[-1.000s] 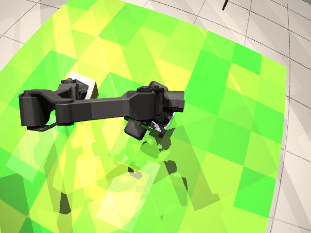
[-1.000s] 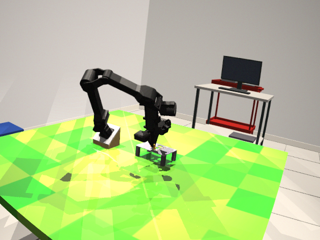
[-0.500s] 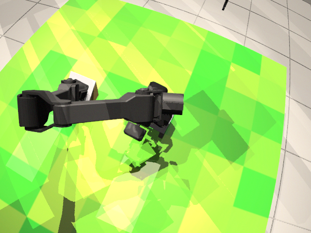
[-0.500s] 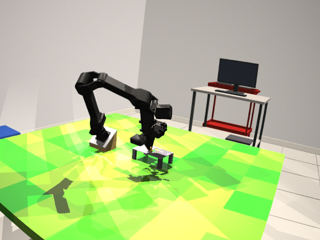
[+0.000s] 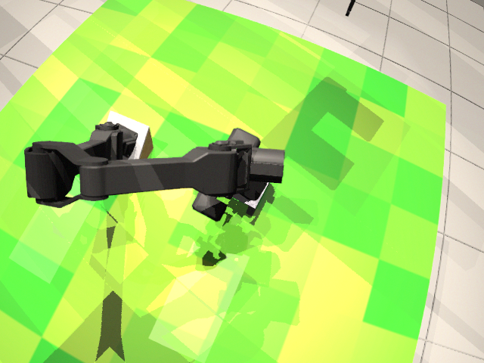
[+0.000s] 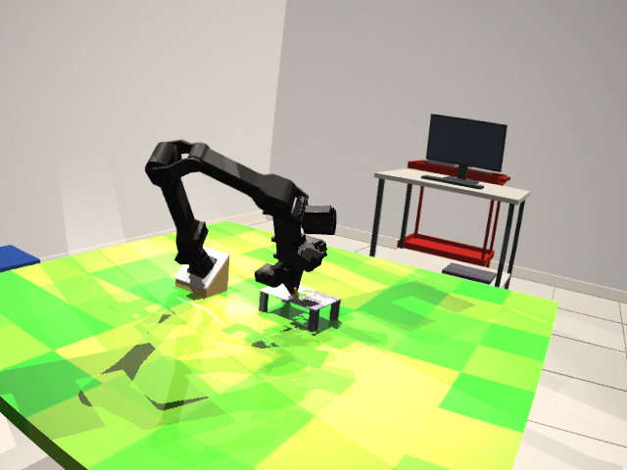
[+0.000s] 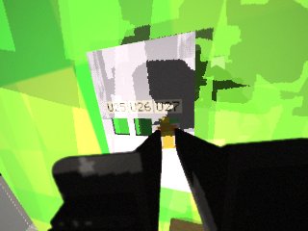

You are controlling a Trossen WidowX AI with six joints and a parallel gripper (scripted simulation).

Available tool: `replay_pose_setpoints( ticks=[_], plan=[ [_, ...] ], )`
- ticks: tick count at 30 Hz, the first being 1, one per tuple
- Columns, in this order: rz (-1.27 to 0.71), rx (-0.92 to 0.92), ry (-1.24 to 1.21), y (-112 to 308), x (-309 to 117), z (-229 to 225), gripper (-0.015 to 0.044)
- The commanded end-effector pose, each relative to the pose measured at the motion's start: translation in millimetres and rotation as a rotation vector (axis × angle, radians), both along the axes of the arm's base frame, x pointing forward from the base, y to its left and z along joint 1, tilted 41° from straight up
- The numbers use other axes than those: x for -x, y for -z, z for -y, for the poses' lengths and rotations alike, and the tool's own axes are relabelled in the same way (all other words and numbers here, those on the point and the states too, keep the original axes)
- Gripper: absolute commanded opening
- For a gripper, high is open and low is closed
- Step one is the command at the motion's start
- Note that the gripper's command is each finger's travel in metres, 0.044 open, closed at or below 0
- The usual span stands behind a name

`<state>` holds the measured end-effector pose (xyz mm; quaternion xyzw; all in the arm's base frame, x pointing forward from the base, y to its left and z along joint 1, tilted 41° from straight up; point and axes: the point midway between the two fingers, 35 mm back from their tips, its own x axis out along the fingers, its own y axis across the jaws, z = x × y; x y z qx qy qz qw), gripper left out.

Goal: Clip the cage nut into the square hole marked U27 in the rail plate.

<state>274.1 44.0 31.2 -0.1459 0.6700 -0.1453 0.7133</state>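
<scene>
Brassy cage nut point(image 7: 167, 128) between dark gripper point(image 7: 166, 134) fingertips, near U27 label point(image 7: 167, 107).

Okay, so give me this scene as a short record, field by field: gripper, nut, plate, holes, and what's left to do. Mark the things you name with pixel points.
Gripper: shut on the nut, fingers pointing down at the plate
Cage nut point(image 7: 168, 140): orange-yellow, between the fingertips, at hole U27; whether its wings are hooked, cannot tell
Rail plate point(image 6: 326, 301) point(image 7: 117, 72): pale, raised on short dark legs
Labels: U25, U26, U27 in a row
Holes U25 point(image 7: 120, 126) and U26 point(image 7: 143, 126): no nut seen in either
Left to do: release, move clear
</scene>
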Motion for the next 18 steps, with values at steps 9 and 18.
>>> replay_pose_setpoints(
  ticks=[9, 18],
  plan=[
    [-0.003, -0.025, -0.002, 0.2, 0.3, 1.3, 0.0032],
    [-0.003, -0.042, -0.004, 0.0, 0.3, 2.3, 0.0032]
  ],
)
